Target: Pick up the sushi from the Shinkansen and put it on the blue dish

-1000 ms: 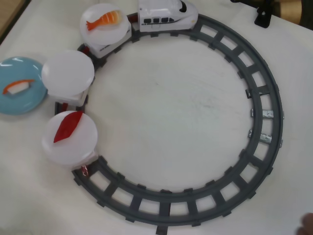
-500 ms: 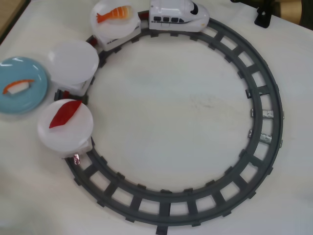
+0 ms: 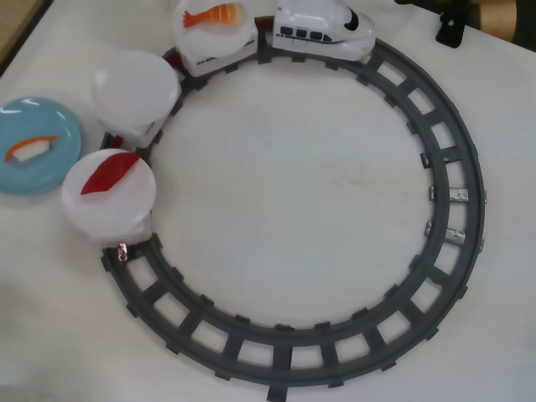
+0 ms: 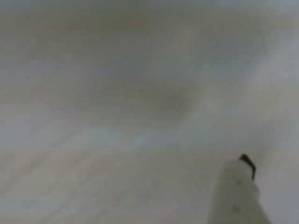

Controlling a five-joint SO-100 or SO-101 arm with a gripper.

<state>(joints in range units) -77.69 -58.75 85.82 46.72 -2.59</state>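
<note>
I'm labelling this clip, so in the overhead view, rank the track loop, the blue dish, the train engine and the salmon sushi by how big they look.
1. Track loop, by far the largest.
2. Blue dish and train engine: they look similar in size, and the dish is cut off by the frame edge, so I won't rank them.
3. Salmon sushi, smallest.

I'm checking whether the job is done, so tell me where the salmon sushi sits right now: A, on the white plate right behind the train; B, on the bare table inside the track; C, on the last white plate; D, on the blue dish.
D: the overhead view shows the sushi lying on the blue dish, left of the track, while the middle white plate is empty.
</note>
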